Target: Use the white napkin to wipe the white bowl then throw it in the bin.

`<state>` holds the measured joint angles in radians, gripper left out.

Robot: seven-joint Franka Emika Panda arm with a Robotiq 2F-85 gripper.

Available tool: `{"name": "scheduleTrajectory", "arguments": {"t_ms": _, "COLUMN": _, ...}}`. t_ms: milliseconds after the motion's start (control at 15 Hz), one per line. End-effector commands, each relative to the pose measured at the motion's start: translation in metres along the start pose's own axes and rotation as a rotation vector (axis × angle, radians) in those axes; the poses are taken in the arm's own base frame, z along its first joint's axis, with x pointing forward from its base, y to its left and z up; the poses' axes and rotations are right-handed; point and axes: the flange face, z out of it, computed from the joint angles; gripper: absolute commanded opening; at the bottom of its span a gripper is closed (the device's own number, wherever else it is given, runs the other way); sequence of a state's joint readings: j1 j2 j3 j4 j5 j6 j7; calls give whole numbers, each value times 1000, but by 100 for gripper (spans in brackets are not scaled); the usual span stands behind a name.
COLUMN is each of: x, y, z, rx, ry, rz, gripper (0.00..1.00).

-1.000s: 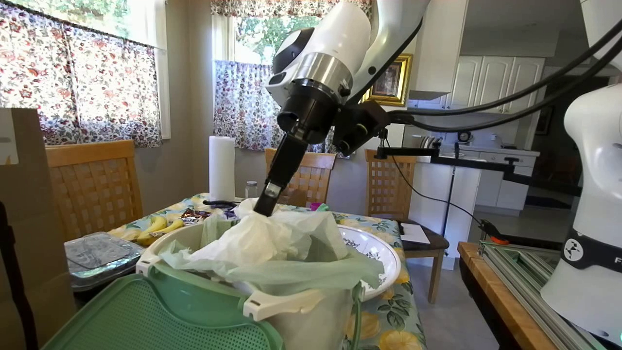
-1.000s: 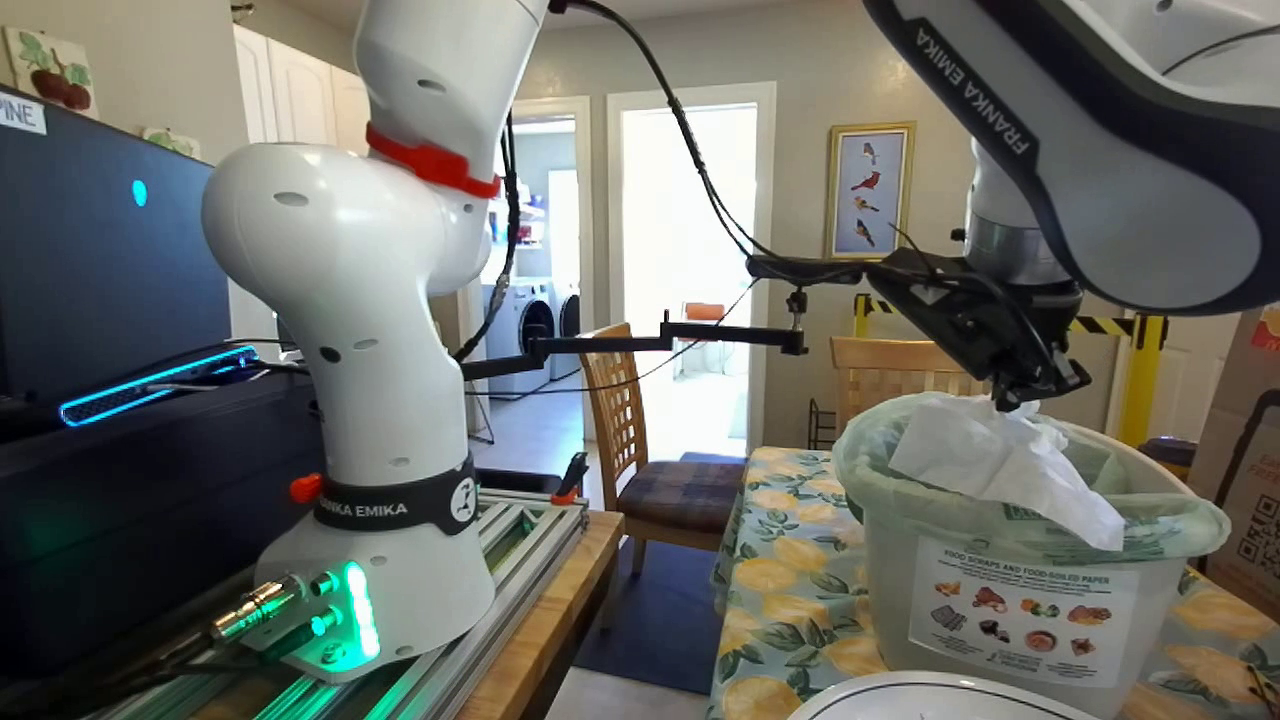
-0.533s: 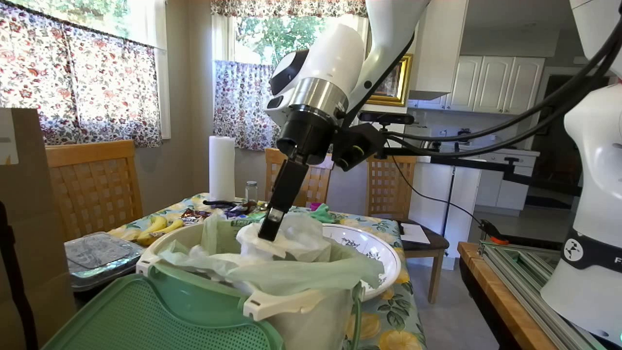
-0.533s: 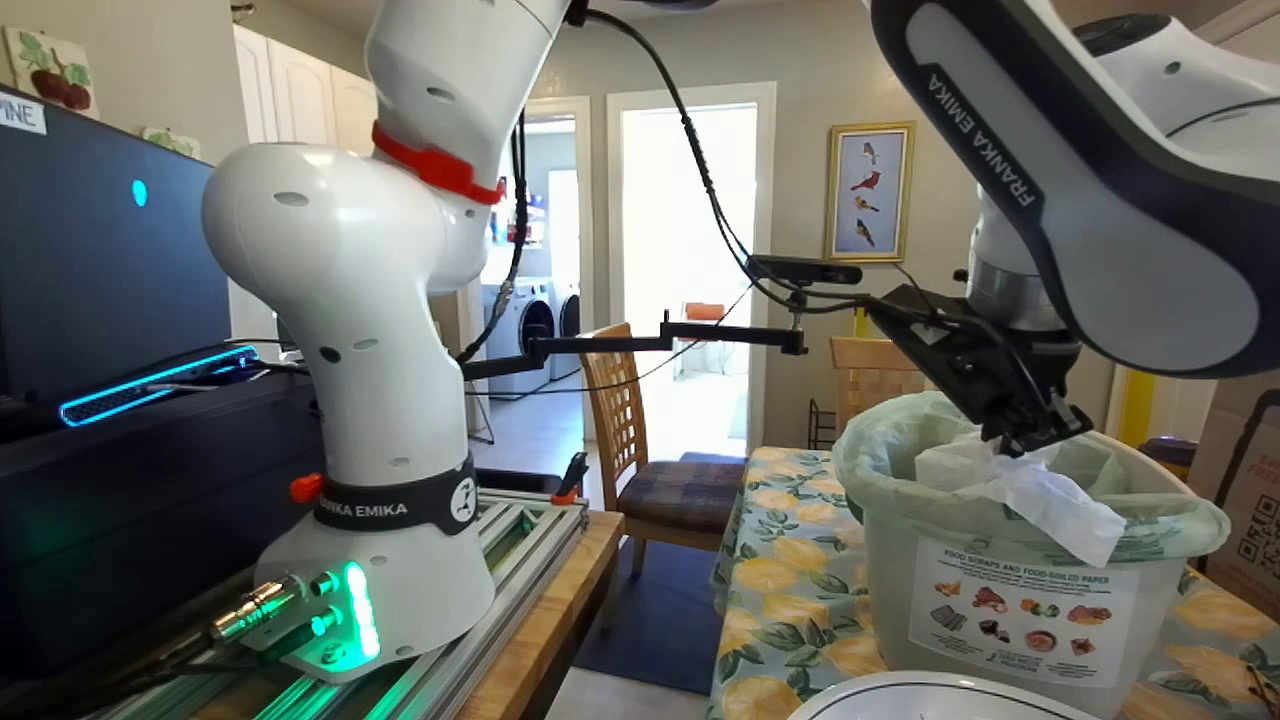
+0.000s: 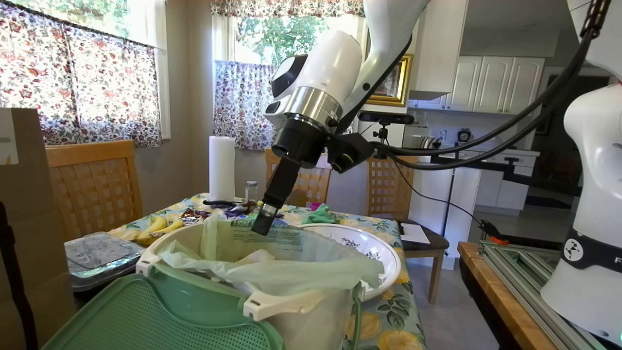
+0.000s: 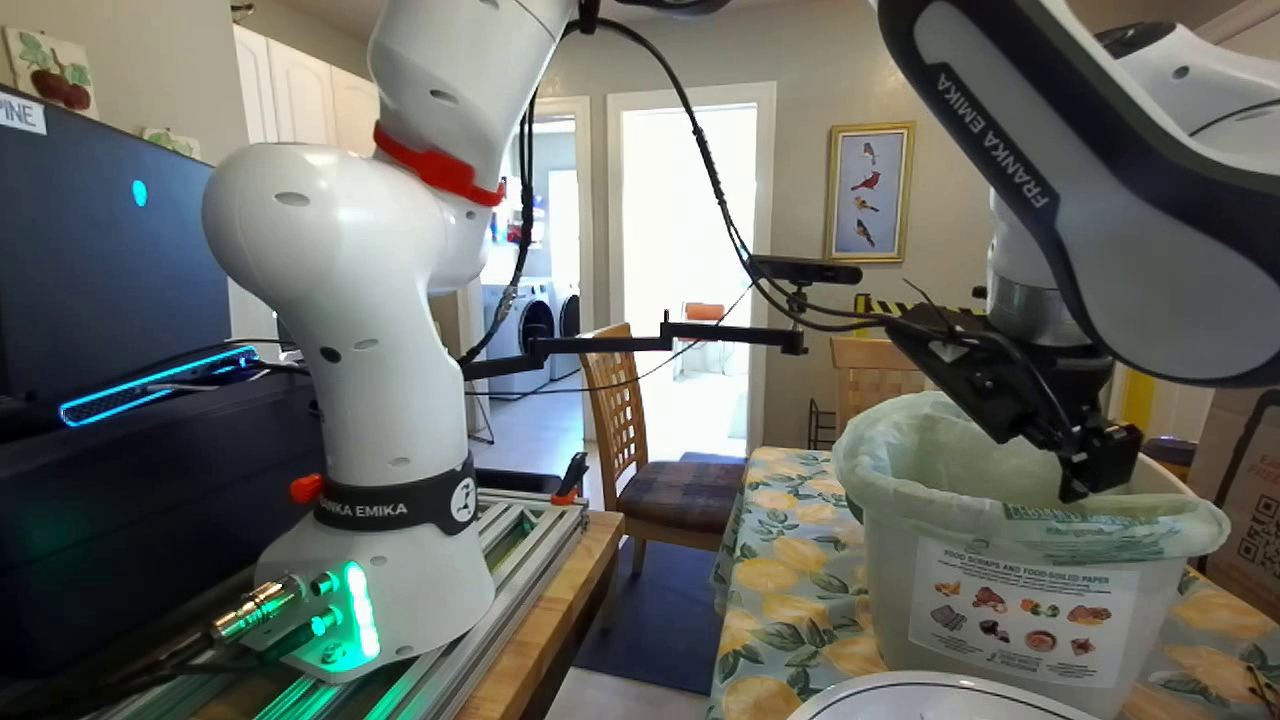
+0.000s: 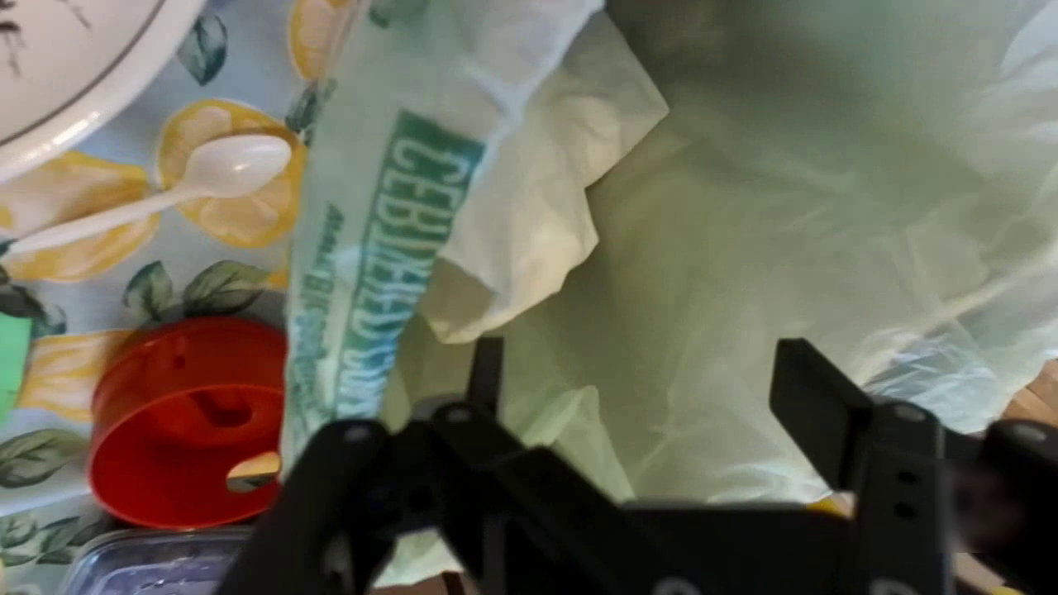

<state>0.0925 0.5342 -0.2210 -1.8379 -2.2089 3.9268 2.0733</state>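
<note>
The whitish bin (image 6: 885, 590) stands on the table, its pale-green plastic bag (image 5: 301, 272) folded over the rim. Inside it the crumpled white napkin (image 7: 537, 215) lies against the bag wall, partly covered by the bag's printed fold. An exterior view shows only a small pale bit of the napkin (image 5: 257, 256). My gripper (image 7: 640, 372) is over the bin's mouth with its fingers wide apart and nothing between them; in both exterior views the gripper (image 5: 262, 226) (image 6: 1090, 480) points down at the bag. The white bowl (image 5: 388, 257) sits beside the bin, its rim (image 7: 116, 91) visible in the wrist view.
A green lid (image 5: 160, 316) hangs at the bin's side. Bananas (image 5: 158, 231), a plastic box (image 5: 104, 253) and a paper towel roll (image 5: 221, 167) share the table. A red container (image 7: 190, 421) and a white spoon (image 7: 235, 165) lie near the bin. A camera (image 5: 386, 117) on a stand is behind the arm.
The gripper has come down toward the bin and opened, letting go of the napkin. The napkin, earlier hanging from the fingers over the rim, has dropped into the bin.
</note>
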Motion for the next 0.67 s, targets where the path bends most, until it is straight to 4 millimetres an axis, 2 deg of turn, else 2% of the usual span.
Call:
{"name": "scheduleTrajectory", "arguments": {"t_ms": 0, "x": 13, "y": 5, "z": -15, "rx": -82, "ry": 63, "rz": 23, "gripper": 100}}
{"name": "scheduleTrajectory", "arguments": {"t_ms": 333, "x": 18, "y": 19, "z": -42, "rx": -216, "ry": 128, "rz": 156, "gripper": 100}}
{"name": "scheduleTrajectory", "arguments": {"t_ms": 600, "x": -3, "y": 43, "z": -60, "rx": -381, "ry": 24, "rz": 228, "gripper": 100}}
